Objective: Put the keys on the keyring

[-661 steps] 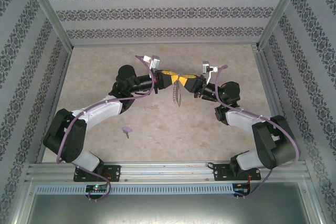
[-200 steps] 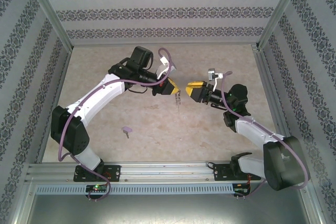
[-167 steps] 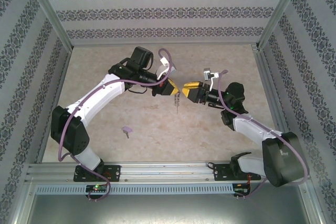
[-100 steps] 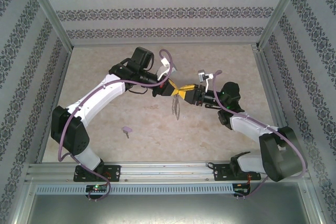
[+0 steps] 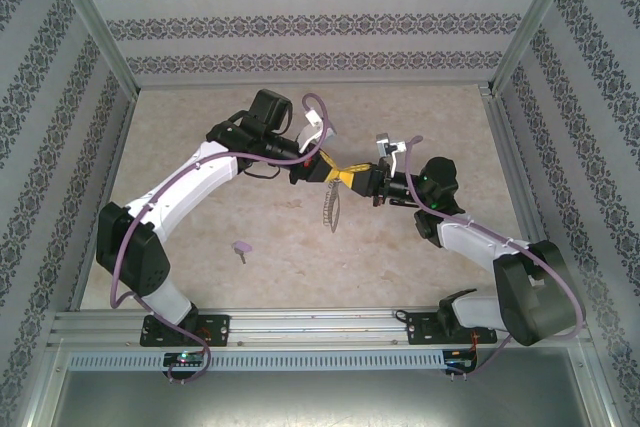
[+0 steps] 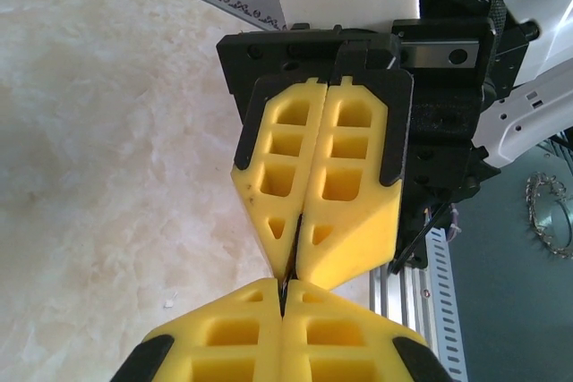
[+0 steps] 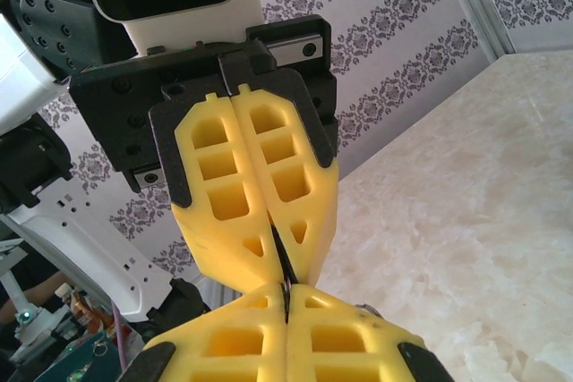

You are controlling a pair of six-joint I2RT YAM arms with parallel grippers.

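Note:
My left gripper and right gripper meet tip to tip above the middle of the table, both shut. A thin dark sliver of the grey metal keyring is pinched between their yellow fingers, and its chain and loop dangle below the junction. In the left wrist view my left gripper is at the bottom with the right gripper facing it. In the right wrist view my right gripper touches the left gripper. The small lilac key lies on the table, near left, apart from both grippers.
The beige marbled table is fenced by patterned walls and metal posts. An aluminium rail carrying both arm bases runs along the near edge.
The right gripper has moved left from a gap beside the left gripper, met it tip to tip and shut on the keyring. The chain now hangs a little lower.

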